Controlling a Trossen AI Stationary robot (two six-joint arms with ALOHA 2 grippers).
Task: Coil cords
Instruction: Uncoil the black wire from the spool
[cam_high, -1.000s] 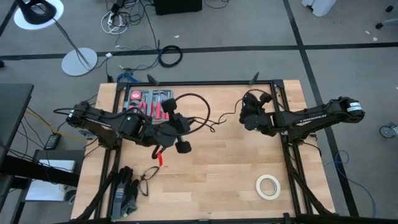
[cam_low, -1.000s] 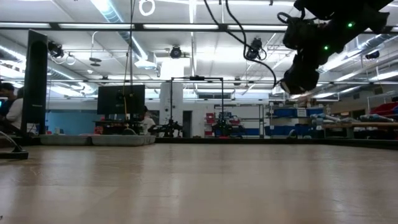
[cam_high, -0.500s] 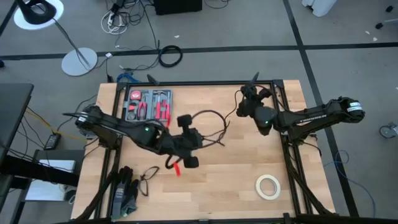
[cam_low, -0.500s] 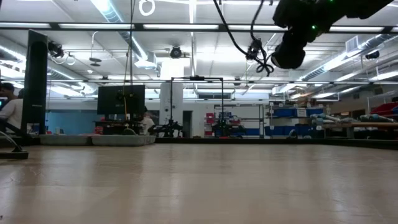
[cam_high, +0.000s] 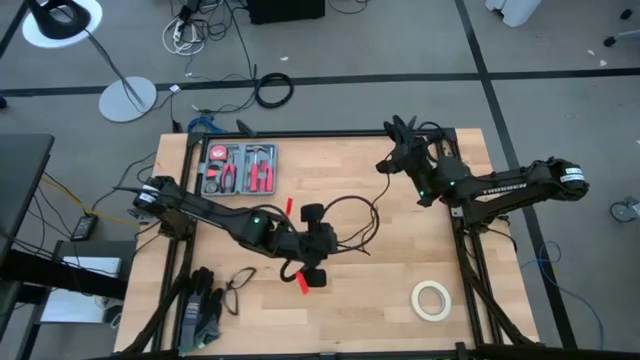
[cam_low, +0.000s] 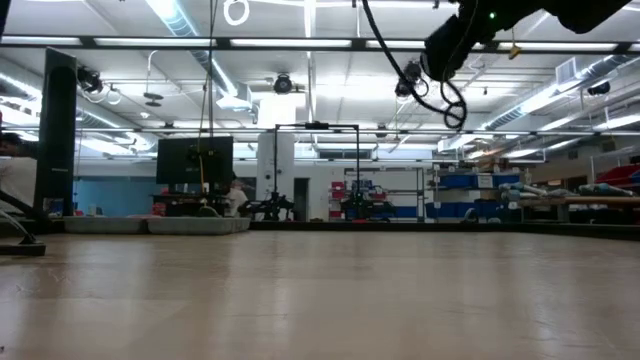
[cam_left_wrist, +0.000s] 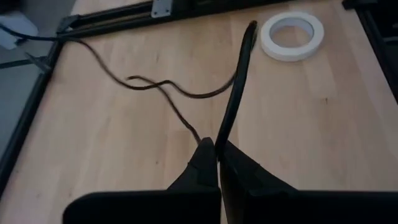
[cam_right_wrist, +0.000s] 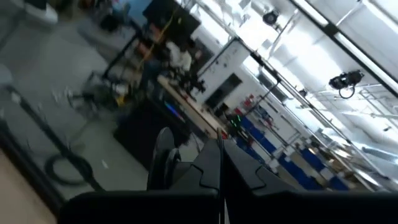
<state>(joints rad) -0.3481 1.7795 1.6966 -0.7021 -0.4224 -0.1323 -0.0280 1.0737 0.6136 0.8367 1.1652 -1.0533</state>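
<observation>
At the far left of the table sits an open tool case with red-handled tools. On the near left edge lies a pair of dark gloves with a pair of eyeglasses beside them.

The left arm stretches from the left edge toward the middle, and the left gripper hangs over the centre of the board, clenched tight. In its wrist view the fingers are pressed together with the cord pinched between them; the thin black line runs out across the wood, curving and wavy, toward the far edge. A red tag shows just near of that gripper.

From above, the cord loops up from the centre toward the right.

The cream tape roll lies flat on the near right part of the board, apart from the cord.

The right gripper is raised over the far right corner, fingers closed, and the cord's far end dangles from it in a small loop.
</observation>
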